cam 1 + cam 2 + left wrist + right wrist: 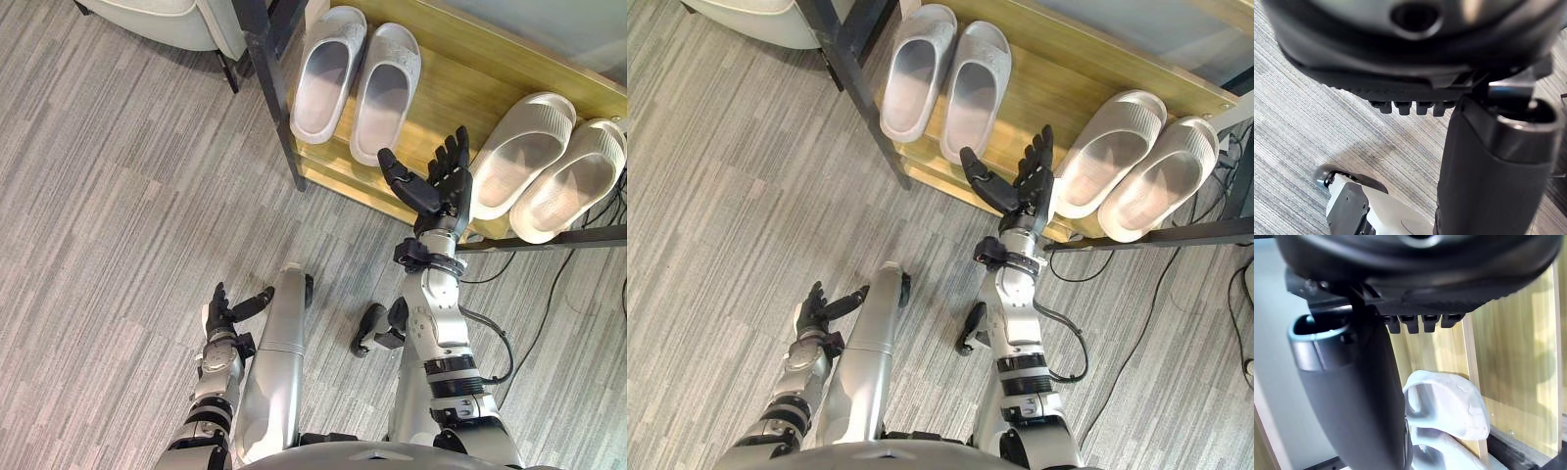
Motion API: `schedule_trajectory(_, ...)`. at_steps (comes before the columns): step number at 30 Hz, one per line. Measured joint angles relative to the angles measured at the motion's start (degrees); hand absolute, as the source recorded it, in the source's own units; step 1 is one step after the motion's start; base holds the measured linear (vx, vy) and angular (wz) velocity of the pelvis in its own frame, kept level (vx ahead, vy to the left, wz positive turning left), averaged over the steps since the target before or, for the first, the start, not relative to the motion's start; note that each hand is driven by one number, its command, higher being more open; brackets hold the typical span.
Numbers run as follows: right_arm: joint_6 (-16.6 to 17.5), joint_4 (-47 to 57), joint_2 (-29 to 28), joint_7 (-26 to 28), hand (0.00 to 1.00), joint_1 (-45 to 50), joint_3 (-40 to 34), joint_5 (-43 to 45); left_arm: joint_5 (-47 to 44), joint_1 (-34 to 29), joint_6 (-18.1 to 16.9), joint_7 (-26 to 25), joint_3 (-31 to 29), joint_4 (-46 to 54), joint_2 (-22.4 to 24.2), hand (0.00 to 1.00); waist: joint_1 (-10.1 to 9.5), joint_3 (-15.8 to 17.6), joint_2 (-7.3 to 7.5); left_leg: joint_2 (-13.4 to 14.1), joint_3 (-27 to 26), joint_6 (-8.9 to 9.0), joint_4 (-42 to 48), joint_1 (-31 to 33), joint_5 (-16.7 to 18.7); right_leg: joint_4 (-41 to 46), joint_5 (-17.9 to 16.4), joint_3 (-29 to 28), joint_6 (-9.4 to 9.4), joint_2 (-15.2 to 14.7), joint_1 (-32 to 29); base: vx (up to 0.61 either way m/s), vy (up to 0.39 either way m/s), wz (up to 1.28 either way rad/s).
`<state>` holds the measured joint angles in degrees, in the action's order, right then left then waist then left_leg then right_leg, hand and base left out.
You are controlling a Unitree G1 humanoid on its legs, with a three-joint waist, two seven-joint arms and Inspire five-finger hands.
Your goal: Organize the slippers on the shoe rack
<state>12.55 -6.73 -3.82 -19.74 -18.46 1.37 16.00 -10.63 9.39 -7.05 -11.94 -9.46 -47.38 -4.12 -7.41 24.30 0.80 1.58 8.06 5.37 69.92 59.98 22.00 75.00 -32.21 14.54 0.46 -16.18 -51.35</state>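
Note:
Two pairs of slippers lie on the wooden shoe rack (pixel 460 88). A light grey pair (pixel 355 80) sits at its left end, side by side. A beige pair (pixel 549 164) lies at its right end. My right hand (pixel 439 186) is raised in front of the rack between the two pairs, fingers straight and thumb spread, holding nothing. A grey slipper (pixel 1449 406) shows past its thumb in the right wrist view. My left hand (pixel 227 311) hangs low over the floor, fingers relaxed and empty.
The rack has a dark metal frame (pixel 266 69) and stands on grey striped carpet (pixel 118 196). A light upholstered seat (pixel 171 20) stands at the back left. Cables (pixel 549 294) trail on the floor to the right.

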Motion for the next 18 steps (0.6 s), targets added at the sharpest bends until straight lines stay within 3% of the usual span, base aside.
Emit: schedule_trajectory(18,0.0,-9.6,4.5,1.8,1.0,-13.3,2.5,4.5,0.0,0.1,-0.8,1.4,0.0,0.9,0.7,1.0,-0.85,0.8,-0.36,-1.1,0.5,0.02,-0.1,0.7,-0.1,0.1,-0.2,0.8,0.11,-1.2,0.0,0.01,0.0,0.03)
